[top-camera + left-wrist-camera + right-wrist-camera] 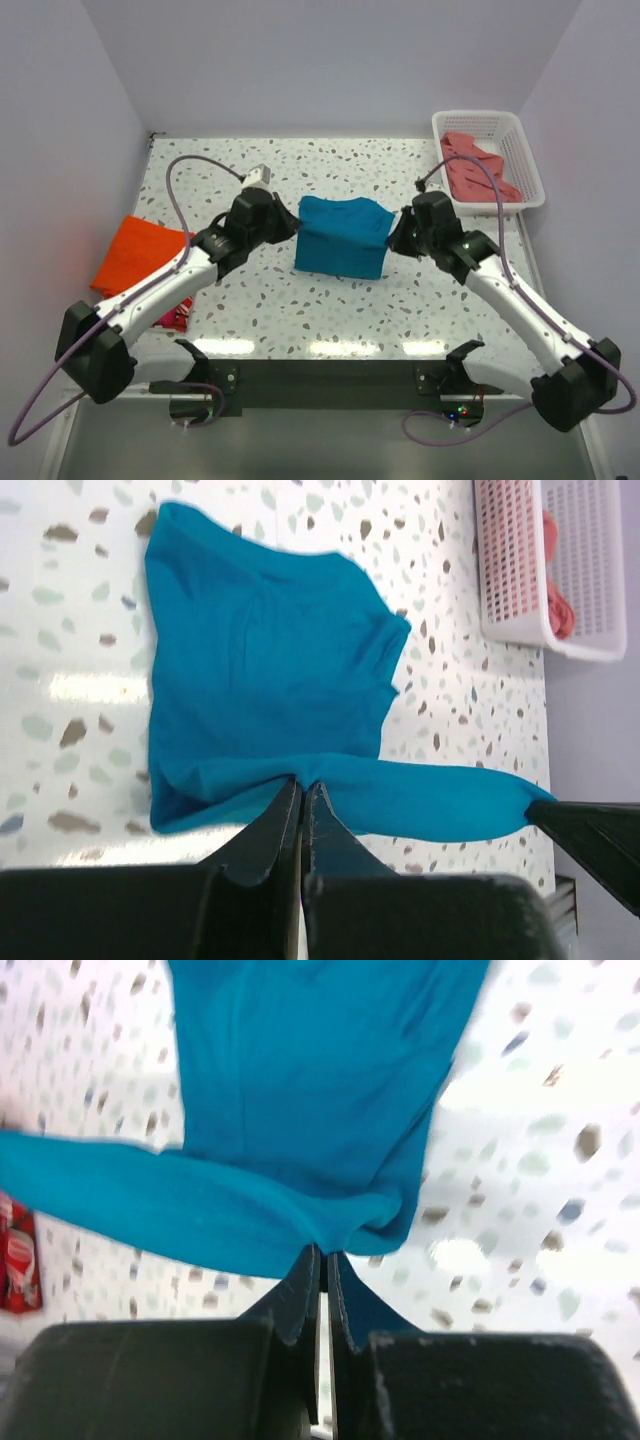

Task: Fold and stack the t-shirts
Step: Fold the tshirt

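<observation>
Both sets of fingers are pinched tight on the teal-blue cloth t-shirt (342, 238) in the middle of the speckled white table (300, 310). I see the left gripper (302, 785) on its left edge and the right gripper (322, 1252) on its right edge, with a fold stretched between them. Far left lies the bright orange t-shirt (140, 252). The salmon-pink t-shirt (478, 168) sits in the white plastic lattice basket (520, 125).

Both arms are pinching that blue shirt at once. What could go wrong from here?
The left end effector and right end effector each pinch only a thin edge of the teal shirt. One side could slip free, and the fold would probably land crooked. If the arms pull unevenly, the cloth might also drag and bunch up on the table.
</observation>
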`<control>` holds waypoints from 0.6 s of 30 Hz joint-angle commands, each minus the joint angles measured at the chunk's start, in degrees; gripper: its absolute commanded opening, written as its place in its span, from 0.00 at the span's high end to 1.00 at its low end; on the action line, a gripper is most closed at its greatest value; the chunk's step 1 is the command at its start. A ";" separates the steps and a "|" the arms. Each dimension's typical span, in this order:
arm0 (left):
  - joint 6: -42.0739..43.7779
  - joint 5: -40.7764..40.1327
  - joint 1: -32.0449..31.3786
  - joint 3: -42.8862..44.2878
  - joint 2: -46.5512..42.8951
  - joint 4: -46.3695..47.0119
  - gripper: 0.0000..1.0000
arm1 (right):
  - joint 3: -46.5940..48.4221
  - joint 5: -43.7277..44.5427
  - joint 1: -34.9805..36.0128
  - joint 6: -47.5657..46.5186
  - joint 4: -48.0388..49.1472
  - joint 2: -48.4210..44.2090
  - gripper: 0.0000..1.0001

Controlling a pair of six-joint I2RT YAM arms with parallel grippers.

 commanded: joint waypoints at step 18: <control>11.78 12.78 17.31 38.38 44.85 8.16 0.26 | 35.45 -10.15 -20.79 -12.27 6.25 46.22 0.25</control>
